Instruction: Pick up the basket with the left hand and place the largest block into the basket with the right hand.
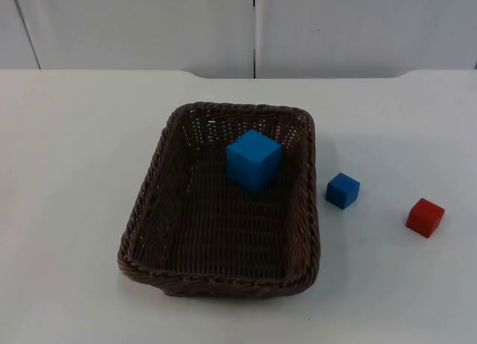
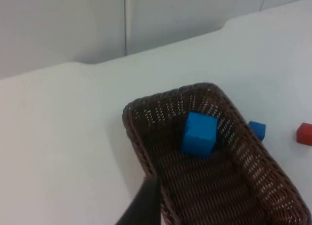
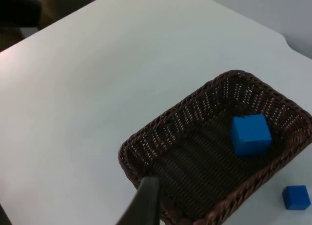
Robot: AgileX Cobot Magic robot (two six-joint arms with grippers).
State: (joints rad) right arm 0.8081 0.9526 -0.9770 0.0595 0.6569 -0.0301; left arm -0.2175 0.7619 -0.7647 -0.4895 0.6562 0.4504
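Observation:
A dark brown woven basket (image 1: 139,210) rests on the white table, near the middle. Inside it, against the far wall, sits the large blue block (image 1: 253,159). On the table to the basket's right are a small blue block (image 1: 342,190) and, farther right, a red block (image 1: 425,217). My left gripper (image 2: 145,205) hangs high above the table away from the basket, and looks down on the large block (image 2: 199,133). My right gripper (image 3: 144,203) is also raised, away from the basket (image 3: 161,122), well clear of the large block (image 3: 250,134).
The grey partition wall (image 1: 253,24) closes off the far edge of the table. Bare white table surrounds the basket on the left and front. The small blue block (image 3: 296,196) lies just outside the basket wall.

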